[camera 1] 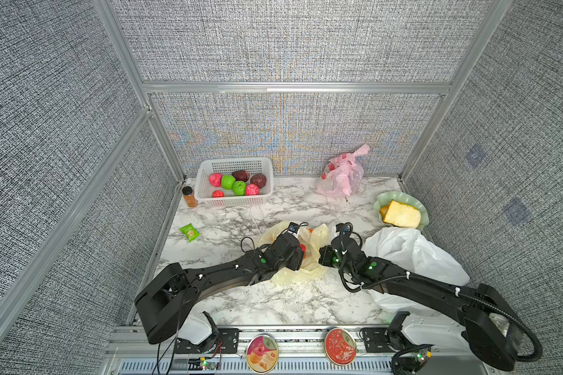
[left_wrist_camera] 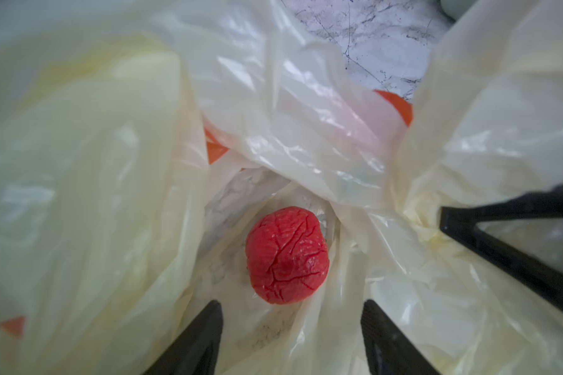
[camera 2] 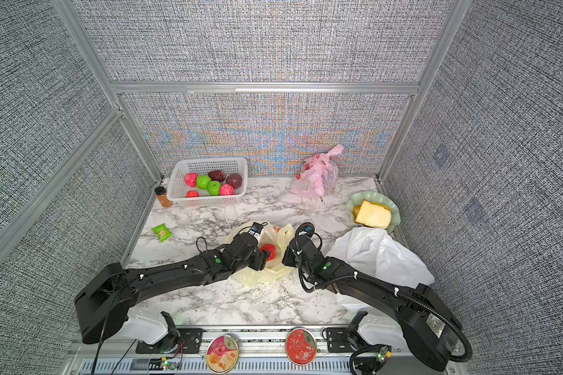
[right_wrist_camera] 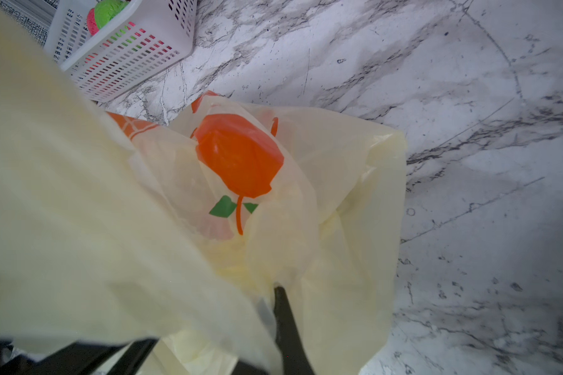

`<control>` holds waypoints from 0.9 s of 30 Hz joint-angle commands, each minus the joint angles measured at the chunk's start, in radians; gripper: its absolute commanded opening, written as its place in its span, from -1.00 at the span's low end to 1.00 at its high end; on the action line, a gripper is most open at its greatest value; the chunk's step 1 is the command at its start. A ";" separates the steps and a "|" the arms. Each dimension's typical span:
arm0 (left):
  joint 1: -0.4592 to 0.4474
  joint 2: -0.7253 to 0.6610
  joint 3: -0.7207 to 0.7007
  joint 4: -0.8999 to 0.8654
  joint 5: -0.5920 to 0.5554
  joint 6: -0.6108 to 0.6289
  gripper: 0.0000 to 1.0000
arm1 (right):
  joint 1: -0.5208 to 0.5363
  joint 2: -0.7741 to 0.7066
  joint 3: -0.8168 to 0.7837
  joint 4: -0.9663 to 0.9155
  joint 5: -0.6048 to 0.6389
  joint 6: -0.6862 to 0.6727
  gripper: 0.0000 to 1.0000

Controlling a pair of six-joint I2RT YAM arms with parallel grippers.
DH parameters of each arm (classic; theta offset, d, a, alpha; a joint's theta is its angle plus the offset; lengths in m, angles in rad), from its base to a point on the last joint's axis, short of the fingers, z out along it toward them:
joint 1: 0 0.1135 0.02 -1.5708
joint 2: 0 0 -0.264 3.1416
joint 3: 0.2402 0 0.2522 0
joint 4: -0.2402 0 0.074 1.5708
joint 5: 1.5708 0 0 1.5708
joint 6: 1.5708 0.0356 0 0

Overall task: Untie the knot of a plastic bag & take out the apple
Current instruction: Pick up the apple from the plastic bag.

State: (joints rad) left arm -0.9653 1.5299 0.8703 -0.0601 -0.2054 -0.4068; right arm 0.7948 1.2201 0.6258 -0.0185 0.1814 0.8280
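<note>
The right gripper (right_wrist_camera: 278, 292) is clamped together on a fold of the plastic bag (camera 1: 291, 276). It seems to be pinching the right side of the rim and lifting it, which stops the thin film from sagging over the opening. That grip explains why the mouth gapes toward the left arm. No knot shows anywhere on the bag, so the untying looks finished and only the taking out remains.

The left gripper (left_wrist_camera: 291, 306) reaches into the mouth from the left with its jaws apart and nothing between them. They are lined up on either side of the apple (left_wrist_camera: 286, 255), which lies just beyond the tips, so I judge this to be the approach for a grasp.

The apple sits inside the bag on its bottom layer, at the middle of the tabletop (camera 1: 273, 302), between the two arms. It is small, round and bright red, and its matt skin is crossed by darker cracks and wrinkles. It looks more like a worn foam or clay model than fresh fruit. The pale yellow, see-through film around it carries an orange fruit print.
</note>
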 commanded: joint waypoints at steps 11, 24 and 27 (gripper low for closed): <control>0.023 0.333 0.235 -0.136 -0.023 -0.109 0.63 | -0.002 -0.001 0.011 -0.038 -0.038 0.001 -1.00; 0.023 0.282 0.198 -0.164 0.004 -0.104 0.15 | -0.002 0.009 0.008 -0.031 -0.027 -0.010 -1.00; 0.023 0.219 0.196 -0.184 -0.005 -0.082 -0.01 | -0.002 0.017 0.010 -0.025 -0.031 -0.009 -1.00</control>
State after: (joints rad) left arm -0.9421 1.7840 1.0653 -0.2218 -0.2024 -0.5152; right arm 0.7921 1.2324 0.6300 -0.0555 0.1501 0.8165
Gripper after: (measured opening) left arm 0.510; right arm 0.049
